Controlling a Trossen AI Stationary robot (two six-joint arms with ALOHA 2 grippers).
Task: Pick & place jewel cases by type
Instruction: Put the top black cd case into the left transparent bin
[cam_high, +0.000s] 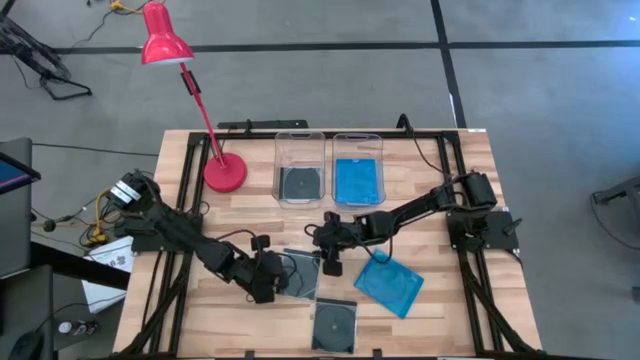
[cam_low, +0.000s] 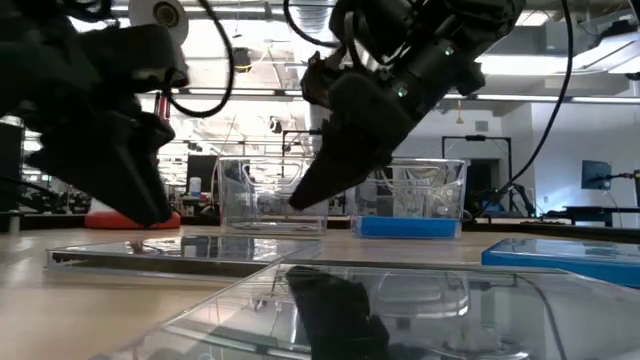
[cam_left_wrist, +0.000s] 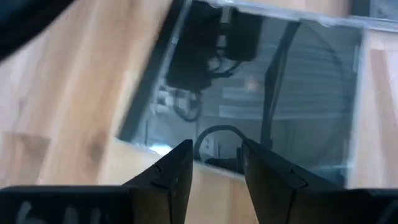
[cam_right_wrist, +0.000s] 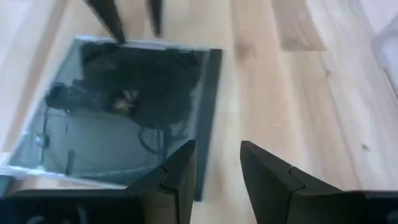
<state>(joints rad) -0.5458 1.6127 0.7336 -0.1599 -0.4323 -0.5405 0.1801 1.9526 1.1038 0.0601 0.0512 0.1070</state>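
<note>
Both jaws stand a little apart, holding nothing, so the left gripper (cam_high: 272, 283) should slide low and straight onto the dark case (cam_high: 301, 273) edge before it squeezes, while the right gripper (cam_high: 331, 262) waits beside it.

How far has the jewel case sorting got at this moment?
Done: one dark case in the left bin, one blue case in the right bin. In hand: both open grippers, left and right, flank a dark case. Left: front dark case, blue case.
</note>
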